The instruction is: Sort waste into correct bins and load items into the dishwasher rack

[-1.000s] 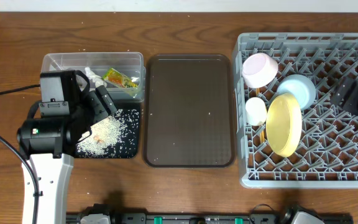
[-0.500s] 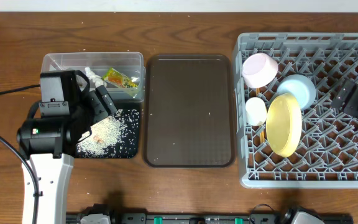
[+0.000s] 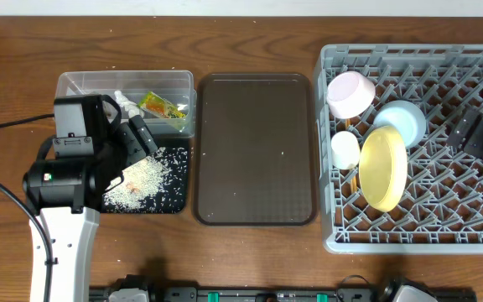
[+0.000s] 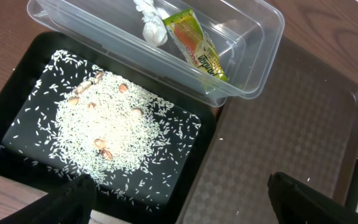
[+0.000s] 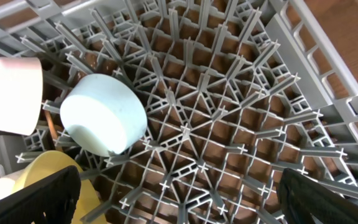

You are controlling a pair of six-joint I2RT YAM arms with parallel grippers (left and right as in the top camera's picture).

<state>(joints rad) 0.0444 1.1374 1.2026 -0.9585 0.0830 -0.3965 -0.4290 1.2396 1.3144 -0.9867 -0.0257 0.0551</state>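
The snack wrapper [image 3: 162, 106] [image 4: 197, 46] and a white paper scrap [image 3: 124, 102] [image 4: 151, 22] lie in the clear tub [image 3: 124, 80] [image 4: 272, 37]. Rice grains [image 3: 145, 176] [image 4: 114, 130] are heaped on the black tray [image 3: 176, 201] [image 4: 11, 93]. My left gripper [image 3: 137, 138] [image 4: 182, 202] hovers open over that tray's far edge, holding nothing. In the grey rack [image 3: 443, 226] [image 5: 229, 93] stand the pale pink bowl [image 3: 350, 94] [image 5: 14, 93], light blue bowl [image 3: 401, 120] [image 5: 103, 115], white cup [image 3: 345, 149] and yellow plate [image 3: 383, 168] [image 5: 48, 177]. My right gripper [image 3: 476, 134] [image 5: 179, 199] hangs open above the rack's right side.
A dark brown serving tray [image 3: 256, 149] [image 4: 278, 137] lies between the bins and the rack. Small brownish bits sit among the rice. A black cable [image 3: 7, 126] runs across the wooden table at the far left.
The right gripper has shifted slightly toward me over the rack. The left arm and all objects are unmoved.
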